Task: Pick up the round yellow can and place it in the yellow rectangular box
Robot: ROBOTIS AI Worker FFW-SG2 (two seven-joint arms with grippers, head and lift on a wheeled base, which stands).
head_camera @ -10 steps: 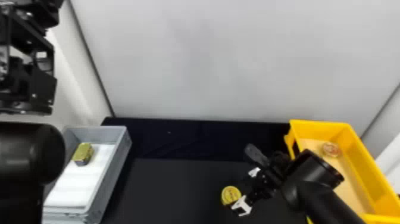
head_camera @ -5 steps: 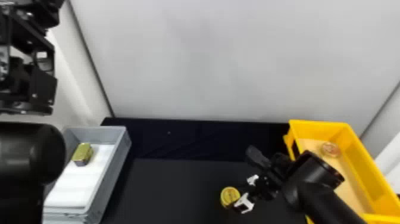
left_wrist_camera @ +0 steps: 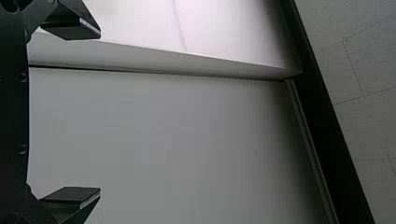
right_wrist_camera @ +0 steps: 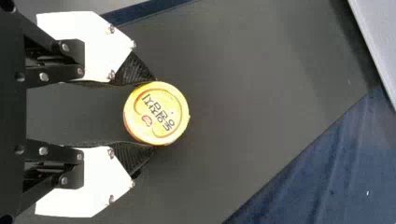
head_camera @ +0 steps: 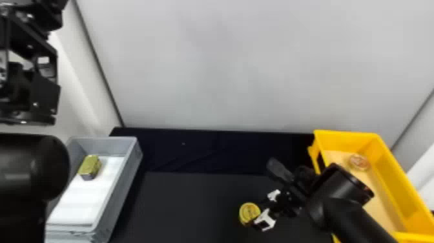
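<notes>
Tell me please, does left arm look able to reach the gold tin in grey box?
Probably yes: nothing covers the gold tin, the grey box is open-topped, and the left gripper stands open.

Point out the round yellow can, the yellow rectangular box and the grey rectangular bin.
Round yellow can (right_wrist_camera: 157, 113): right wrist view, middle of its lid.
Yellow rectangular box (head_camera: 389, 181): head view, inside of its right wall.
Grey rectangular bin (head_camera: 121, 190): head view, its right wall.

I count two containers: one yellow rectangular box (head_camera: 345, 137) and one gray box (head_camera: 124, 181). I register three smaller items: one round yellow can (head_camera: 249, 212), one gold-topped block (head_camera: 90, 166) and one round reddish piece (head_camera: 359, 162). My hardware count is two units, one left gripper (head_camera: 29, 77) and one right gripper (head_camera: 256, 214), at two fingers (right_wrist_camera: 133, 161) each, four in total.
</notes>
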